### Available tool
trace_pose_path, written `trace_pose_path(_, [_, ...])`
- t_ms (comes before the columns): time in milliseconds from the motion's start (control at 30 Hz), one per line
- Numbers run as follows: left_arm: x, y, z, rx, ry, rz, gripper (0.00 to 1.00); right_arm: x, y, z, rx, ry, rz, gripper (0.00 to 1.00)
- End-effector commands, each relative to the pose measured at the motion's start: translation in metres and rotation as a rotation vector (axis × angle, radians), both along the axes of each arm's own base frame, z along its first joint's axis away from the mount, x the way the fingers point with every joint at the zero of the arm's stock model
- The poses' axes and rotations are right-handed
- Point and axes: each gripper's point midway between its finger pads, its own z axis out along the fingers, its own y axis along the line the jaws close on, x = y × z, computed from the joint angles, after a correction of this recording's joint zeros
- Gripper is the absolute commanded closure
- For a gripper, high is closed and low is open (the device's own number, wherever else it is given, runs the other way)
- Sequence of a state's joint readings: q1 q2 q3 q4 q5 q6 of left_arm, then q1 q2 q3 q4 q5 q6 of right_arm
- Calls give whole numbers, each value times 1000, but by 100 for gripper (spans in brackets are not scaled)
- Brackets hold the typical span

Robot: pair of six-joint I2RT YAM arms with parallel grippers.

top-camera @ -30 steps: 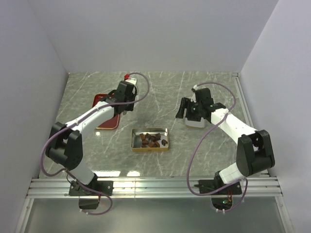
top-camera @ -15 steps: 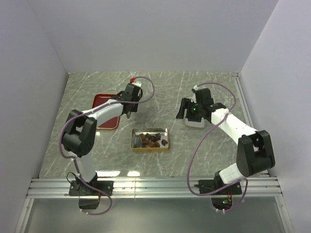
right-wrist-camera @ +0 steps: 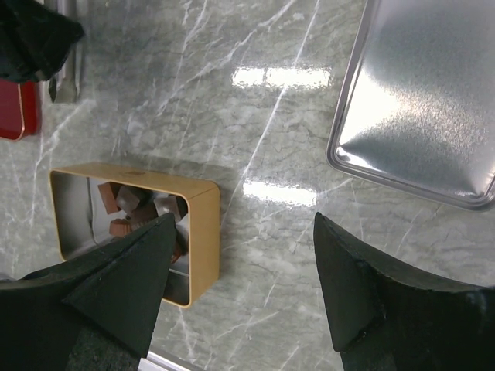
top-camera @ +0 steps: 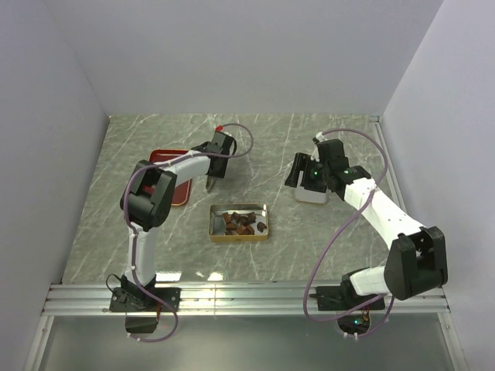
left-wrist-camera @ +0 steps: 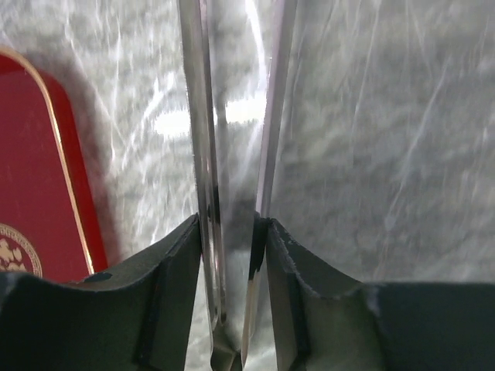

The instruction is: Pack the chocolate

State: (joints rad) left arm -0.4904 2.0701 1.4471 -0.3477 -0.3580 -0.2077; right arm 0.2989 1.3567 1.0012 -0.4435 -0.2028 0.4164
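At centre of the top view, the chocolate lay heaped inside the open gold tin; no loose pieces were seen on the table.

Upper left of the tin, the left gripper was clamped on metal tongs. Their blades were squeezed nearly together with nothing between them. The red lid lay just beside them.

The right gripper hung wide open and empty between the tin and a silver tray.

Risk, as judged: the smooth tongs may twist in the grip. A descending tip could also catch the tin's rim and shove the unbraced tin, spilling pieces.
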Motion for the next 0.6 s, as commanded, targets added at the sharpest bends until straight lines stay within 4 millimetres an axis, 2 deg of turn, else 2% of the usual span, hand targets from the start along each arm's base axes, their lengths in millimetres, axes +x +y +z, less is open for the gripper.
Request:
trace_pose_path(0, [8,-1,0,1,7,43,55,3,-8,17,10,-34,-43,21])
trace_pose_path(133, [13,-5,8,-24,-9,44,43,4,-17,20,-8,-45,-68,21])
trace_pose_path(167, [13,-5,10,-23,-14,48,34,4,-20,21,-13,-45,-73,21])
trace_pose_path(300, [14,-5,25,-30,-39,44,23,9,-32,27,-24,-62,-105,21])
trace_pose_path(400, [15,-6,43,-51,-69,44,18,14,-42,32,-32,-74,-125,21])
trace_pose_path(467, [15,-7,60,-69,-94,42,7,17,-47,33,-41,-74,-132,21])
trace_pose_path(500, [14,-8,66,-78,-100,41,7,19,-49,38,-42,-84,-137,21])
trace_pose_path(533, [15,-9,79,-100,-121,44,1,21,-55,39,-47,-84,-150,21])
trace_pose_path(567, [14,-10,85,-110,-127,44,1,23,-60,42,-61,-93,-157,21])
